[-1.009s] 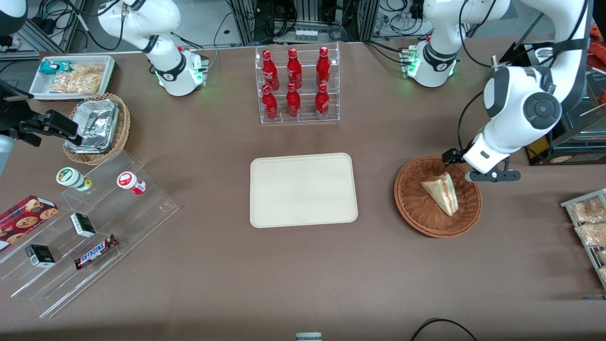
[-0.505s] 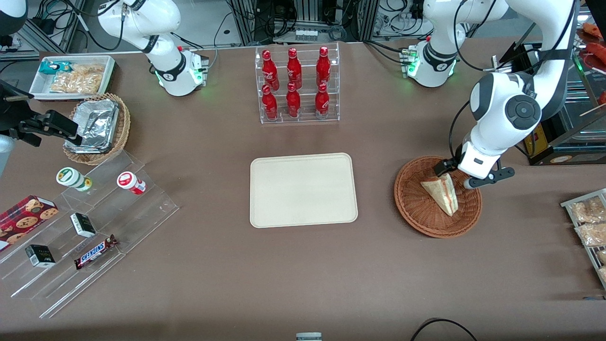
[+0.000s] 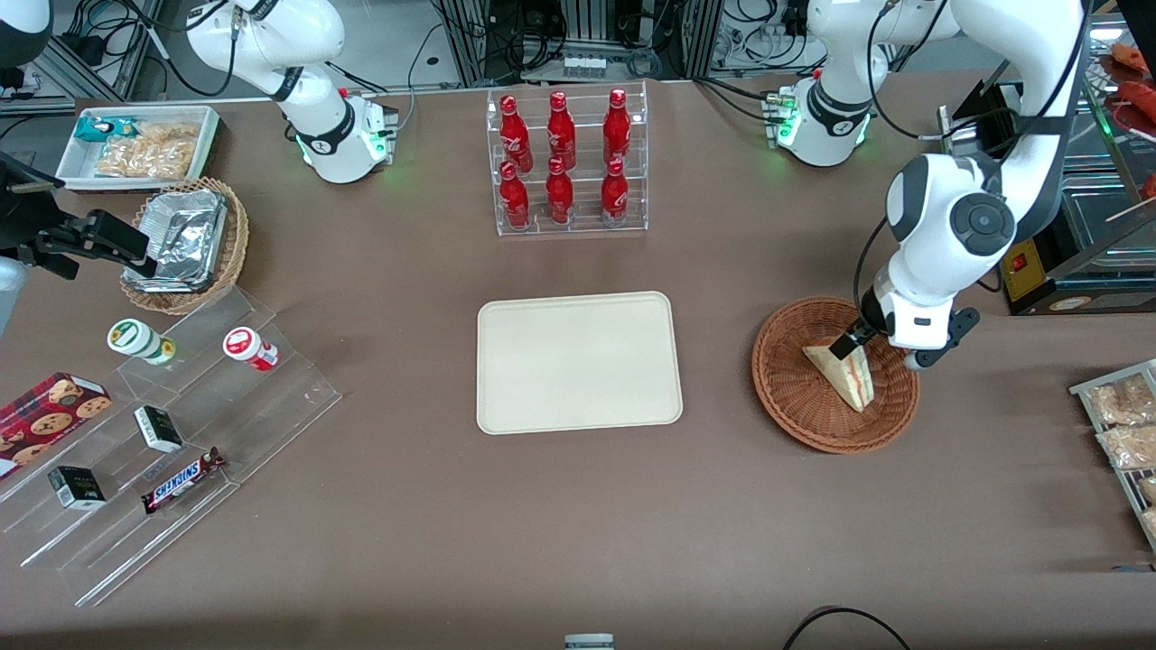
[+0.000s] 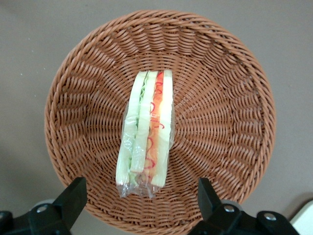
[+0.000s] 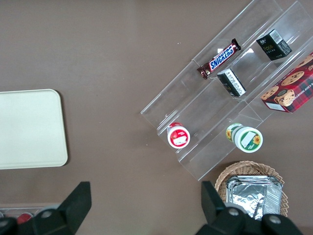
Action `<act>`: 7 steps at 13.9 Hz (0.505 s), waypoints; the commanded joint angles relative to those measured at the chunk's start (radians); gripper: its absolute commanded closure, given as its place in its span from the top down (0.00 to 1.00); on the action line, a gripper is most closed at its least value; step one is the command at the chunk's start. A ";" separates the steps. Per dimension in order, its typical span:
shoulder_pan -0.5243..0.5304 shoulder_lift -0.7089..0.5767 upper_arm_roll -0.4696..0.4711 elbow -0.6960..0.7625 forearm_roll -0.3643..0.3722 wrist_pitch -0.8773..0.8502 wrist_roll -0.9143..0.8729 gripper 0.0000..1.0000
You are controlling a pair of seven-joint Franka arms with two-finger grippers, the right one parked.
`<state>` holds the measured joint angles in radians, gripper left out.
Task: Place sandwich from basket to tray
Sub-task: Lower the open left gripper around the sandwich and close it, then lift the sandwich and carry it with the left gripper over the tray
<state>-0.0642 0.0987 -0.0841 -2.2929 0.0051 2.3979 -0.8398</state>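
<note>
The sandwich [image 3: 844, 372] is a plastic-wrapped wedge with red, orange and green filling, lying in the round reddish-brown wicker basket [image 3: 790, 397] toward the working arm's end of the table. In the left wrist view the sandwich [image 4: 146, 134] lies in the middle of the basket [image 4: 225, 112]. My left gripper [image 4: 142, 203] hangs above the basket, over the sandwich's end farther from the front camera, open and empty; its black fingers [image 4: 73, 196] stand wide apart over the basket rim. In the front view the gripper [image 3: 858, 341] is partly hidden by the wrist. The cream-beige tray [image 3: 578, 361] lies empty mid-table.
A clear rack of red bottles [image 3: 564, 162] stands farther from the front camera than the tray. Snack bags [image 3: 1124, 424] lie at the working arm's table edge. A clear stepped shelf [image 3: 172, 433] with snacks and a tan foil-tray basket [image 3: 185, 244] sit toward the parked arm's end.
My left gripper has moved from beside the basket's rim to above the basket, over the sandwich, and has come lower. The sandwich and basket have not moved.
</note>
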 commanded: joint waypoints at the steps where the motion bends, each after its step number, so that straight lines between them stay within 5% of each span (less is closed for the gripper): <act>1: -0.003 0.039 -0.002 0.000 0.006 0.035 -0.022 1.00; 7: 0.004 0.128 -0.002 0.007 0.010 0.124 0.027 1.00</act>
<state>-0.0630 0.2029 -0.0840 -2.2932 0.0064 2.4896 -0.8221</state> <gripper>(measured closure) 0.000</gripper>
